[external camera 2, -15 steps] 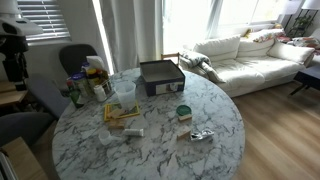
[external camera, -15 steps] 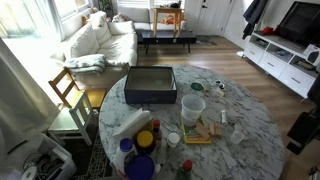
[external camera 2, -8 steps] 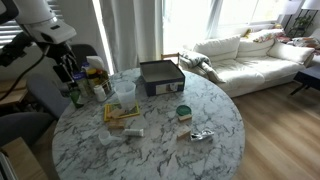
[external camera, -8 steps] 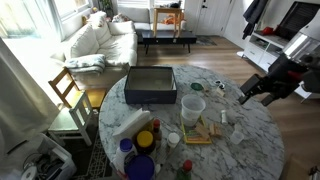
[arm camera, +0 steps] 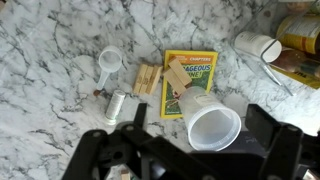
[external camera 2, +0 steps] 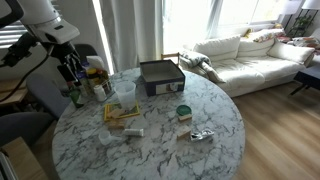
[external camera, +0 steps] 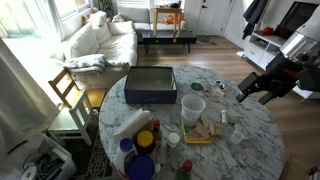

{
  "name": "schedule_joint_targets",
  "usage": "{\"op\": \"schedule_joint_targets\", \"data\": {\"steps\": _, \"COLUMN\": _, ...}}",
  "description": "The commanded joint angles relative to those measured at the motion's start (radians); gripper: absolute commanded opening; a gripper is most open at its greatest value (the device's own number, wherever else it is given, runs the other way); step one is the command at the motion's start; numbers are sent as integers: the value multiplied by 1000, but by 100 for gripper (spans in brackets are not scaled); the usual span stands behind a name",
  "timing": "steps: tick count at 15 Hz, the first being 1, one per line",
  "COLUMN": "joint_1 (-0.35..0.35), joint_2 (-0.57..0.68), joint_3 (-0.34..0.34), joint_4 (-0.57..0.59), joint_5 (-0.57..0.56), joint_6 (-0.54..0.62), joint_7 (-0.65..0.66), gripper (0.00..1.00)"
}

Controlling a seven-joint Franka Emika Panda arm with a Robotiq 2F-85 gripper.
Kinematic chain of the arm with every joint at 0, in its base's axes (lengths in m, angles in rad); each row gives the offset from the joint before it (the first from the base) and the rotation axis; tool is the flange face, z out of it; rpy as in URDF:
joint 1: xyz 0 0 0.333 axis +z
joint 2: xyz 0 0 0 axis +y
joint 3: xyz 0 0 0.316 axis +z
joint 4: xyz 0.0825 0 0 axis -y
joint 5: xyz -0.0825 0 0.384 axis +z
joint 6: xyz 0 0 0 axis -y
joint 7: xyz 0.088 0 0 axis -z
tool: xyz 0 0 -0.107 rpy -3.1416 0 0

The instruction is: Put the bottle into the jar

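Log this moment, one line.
gripper: open, empty | bottle: lying on table | jar: upright | task: bottle not yet in jar

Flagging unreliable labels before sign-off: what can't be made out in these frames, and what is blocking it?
- Gripper: tiny in an exterior view; the wrist view's bottom edge cuts its base, jaws look apart.
- Small white bottle: label blurred in wrist view.
- Yellow booklet: lower part covered by the jar, print blurred.
- Purple-lidded container: cut off by the bottom edge in an exterior view.
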Motion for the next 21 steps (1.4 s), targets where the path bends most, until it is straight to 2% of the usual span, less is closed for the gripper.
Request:
{"op": "schedule_joint_targets", "data": {"steps": 1, "joint_1": -12, "joint_2": 117, "joint_3": -41, "joint_4": 11, "joint_5": 38, "joint_6": 83, "joint_7": 31, "gripper": 100}}
{"op": "schedule_joint_targets", "data": {"steps": 8, "joint_1": 42, "joint_2": 392, "joint_3": -107, "joint_4": 84, "joint_5": 112, "joint_6": 273, "joint_7": -78, "gripper": 100}}
{"op": "schedule_joint_targets", "data": {"steps": 9, "joint_1": 55, "joint_2": 416, "joint_3": -110, "joint_4": 98, "joint_5": 126, "joint_6": 272, "joint_7": -97, "gripper": 100}}
{"op": "schedule_joint_targets", "data": {"steps": 11, "joint_1": 119, "joint_2": 424, "joint_3": -127, "joint_4": 118, "joint_5": 223, "joint_6": 201, "joint_7": -228, "gripper": 100}}
{"op": "schedule_joint_targets", "data": {"steps": 18, "joint_1": 267, "joint_2": 451, "joint_3": -87, "joint_4": 155, "joint_5": 478, "joint_6": 25, "joint_7": -476, "gripper": 100}}
{"op": "schedule_joint_targets", "data": {"steps": 19, "joint_1": 230, "joint_2": 429, "joint_3": -82, "joint_4": 135, "joint_5": 414, "joint_6": 76, "joint_7": -413, "gripper": 100}}
{"op": "schedule_joint_targets", "data": {"steps": 21, "joint_1": 239, "joint_2": 429, "joint_3": -73, "joint_4": 138, "joint_5": 421, "joint_6": 70, "joint_7": -415, "gripper": 100}}
